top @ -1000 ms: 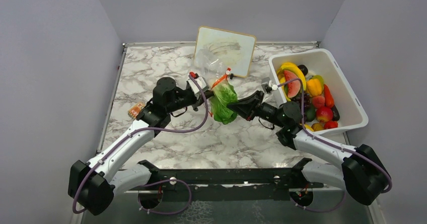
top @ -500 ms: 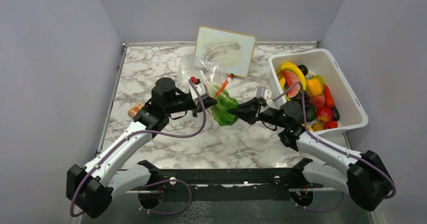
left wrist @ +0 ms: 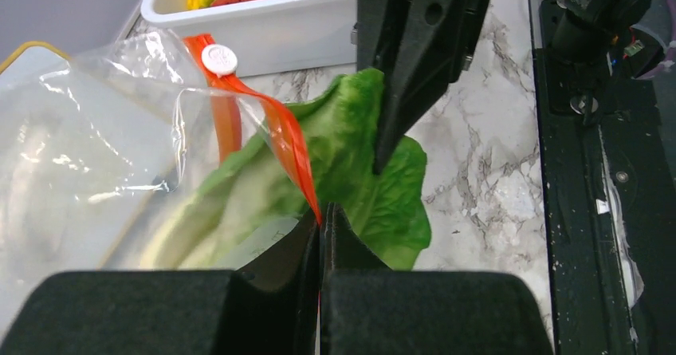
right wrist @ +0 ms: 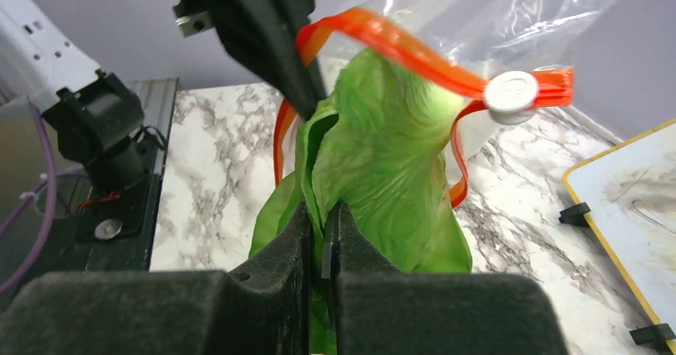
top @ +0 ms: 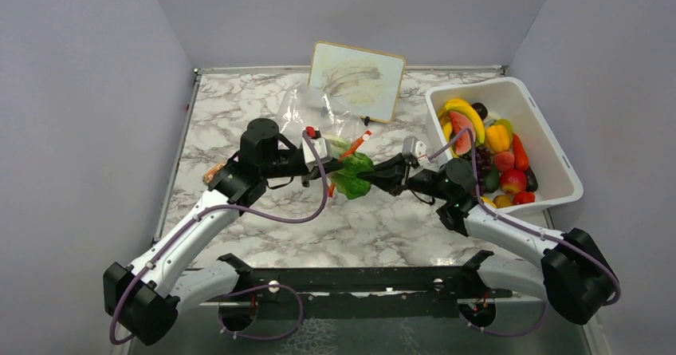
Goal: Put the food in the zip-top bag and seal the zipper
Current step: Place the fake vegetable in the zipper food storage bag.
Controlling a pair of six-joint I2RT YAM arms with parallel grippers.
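The clear zip-top bag hangs above mid-table, its mouth facing the right arm. My left gripper is shut on the red-orange zipper and holds the mouth open; a white slider sits on the strip. My right gripper is shut on the green lettuce, pinching its near edge. In the right wrist view the lettuce pokes through the zipper loop into the bag. In the left wrist view its pale end lies inside the bag, the leafy end outside.
A white tub at the right holds more food: banana, watermelon slice, yellow pepper, grapes, red pieces. A framed board leans on the back wall. A small orange card lies by the left arm.
Both grippers stayed at about the same height. The lettuce swung from hanging down to lying level, and its end went into the bag's mouth. The bag swung out to the left.
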